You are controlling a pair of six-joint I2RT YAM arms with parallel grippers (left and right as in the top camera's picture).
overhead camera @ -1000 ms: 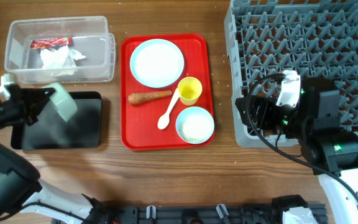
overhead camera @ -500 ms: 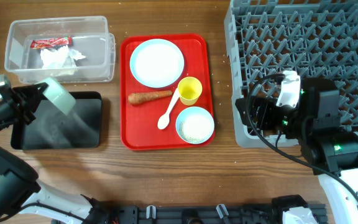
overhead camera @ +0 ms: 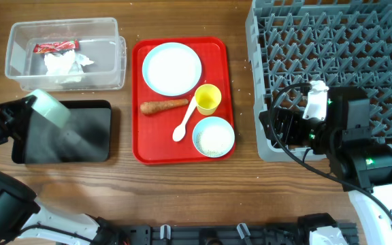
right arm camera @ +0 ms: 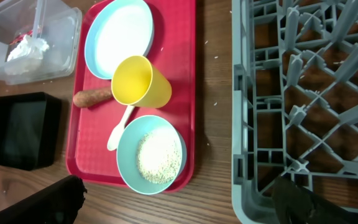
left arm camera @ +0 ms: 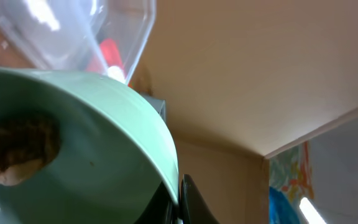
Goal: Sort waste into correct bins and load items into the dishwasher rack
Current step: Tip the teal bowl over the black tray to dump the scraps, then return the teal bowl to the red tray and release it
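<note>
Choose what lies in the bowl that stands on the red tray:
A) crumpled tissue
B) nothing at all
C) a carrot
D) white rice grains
D: in the right wrist view, the bowl on the red tray holds a heap of white rice grains.

Left arm comes in from the left edge of the overhead frame, the left pincer (overhead camera: 26, 117) clamped on the rim of a tilted bowl (overhead camera: 50, 109). Right arm rises from the lower right, the right pincer (overhead camera: 274, 127) spread wide, pointing left, gripping nothing

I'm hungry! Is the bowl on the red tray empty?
Not empty: white rice grains cover the bottom of the pale blue bowl.
</note>
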